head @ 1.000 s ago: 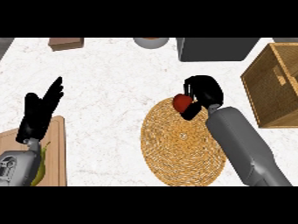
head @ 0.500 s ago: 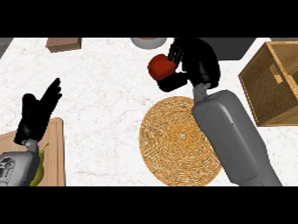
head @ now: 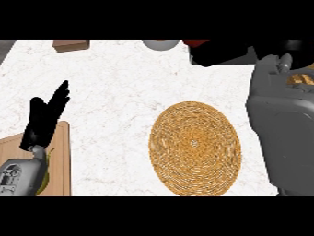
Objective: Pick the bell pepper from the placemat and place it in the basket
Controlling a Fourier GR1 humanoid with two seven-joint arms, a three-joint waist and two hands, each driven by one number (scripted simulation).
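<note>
The red bell pepper [head: 196, 43] shows only as a small patch at the top edge of the head view, above the far end of the counter. My right hand [head: 293, 48] is raised high at the top right, curled toward the pepper and blending with a dark box behind it. The broad right forearm [head: 288, 124] hides most of the wooden basket [head: 302, 79], of which only slivers show. The round woven placemat [head: 195, 147] lies bare in the middle. At the left, my left hand [head: 47, 115] rests open with its fingers up.
A wooden cutting board [head: 62, 156] lies at the lower left under the left forearm. A dark box [head: 220, 54], a grey bowl [head: 159, 44] and a small wooden block [head: 71, 45] stand along the far edge of the counter.
My right hand has lifted the bell pepper off the placemat, up and away toward the far right. The forearm now covers the basket. The left hand has not moved.
</note>
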